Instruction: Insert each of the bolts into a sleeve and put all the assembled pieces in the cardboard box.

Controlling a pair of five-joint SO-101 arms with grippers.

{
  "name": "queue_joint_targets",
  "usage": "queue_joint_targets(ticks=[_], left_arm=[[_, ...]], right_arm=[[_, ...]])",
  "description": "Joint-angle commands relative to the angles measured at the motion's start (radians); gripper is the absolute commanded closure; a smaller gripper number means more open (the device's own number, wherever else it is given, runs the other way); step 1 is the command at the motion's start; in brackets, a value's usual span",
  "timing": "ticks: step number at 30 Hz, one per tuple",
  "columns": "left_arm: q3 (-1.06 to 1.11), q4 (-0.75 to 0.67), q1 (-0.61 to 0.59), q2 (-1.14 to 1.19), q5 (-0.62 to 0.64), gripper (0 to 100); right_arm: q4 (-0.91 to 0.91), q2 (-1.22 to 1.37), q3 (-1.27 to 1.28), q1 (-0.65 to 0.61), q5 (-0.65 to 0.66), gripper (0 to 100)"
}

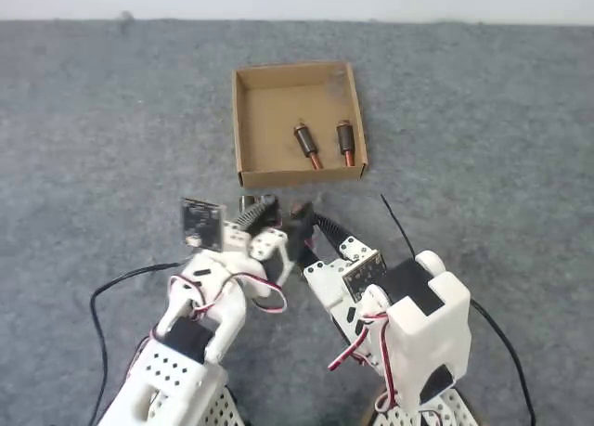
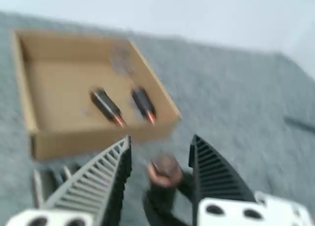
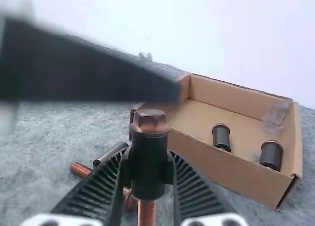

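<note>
**High view: two hands meet in front of the box**

The cardboard box [image 1: 247,120] sits on the grey worktop [image 1: 111,120]. Inside it lie two finished pieces [image 1: 307,146], side by side but not touching. Each one is a dark tube with a copper end poking out. Both lie close to the wall of the box that is nearest the arms. The two arms stand at the near edge of the worktop, and their hands meet just in front of the box.

The right hand [image 3: 146,156] is closed tight on a black sleeve [image 3: 147,174]. The sleeve stands upright between the fingers [image 3: 101,186]. A copper bolt [image 3: 149,121] goes through it. The bolt's head sits on top of the sleeve and its thread end sticks out below.

The left hand [image 2: 160,142] is partly open and holds nothing. The head of the copper bolt shows in the gap between its two fingers.

Under the right hand, a second bolt [image 3: 80,169] lies on the worktop with a second sleeve [image 3: 111,153] just beside it. I cannot tell if that bolt is partly inside that sleeve. Both lie near the front wall of the box.
</note>
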Motion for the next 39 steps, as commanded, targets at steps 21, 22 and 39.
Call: queue_joint_targets(ticks=[21, 22, 39], left_arm=[[-0.010, 0.379, -0.255, -0.433, 0.000, 88], [-0.010, 0.397, -0.278, -0.433, -0.002, 91], [-0.010, 0.778, -0.694, -0.428, -0.345, 98]], right_arm=[[-0.001, -0.008, 0.000, 0.013, -0.012, 99.1], [-0.001, -0.008, 0.000, 0.013, -0.012, 99.1], [-0.012, -0.015, -0.003, 0.041, 0.071, 99.1]])
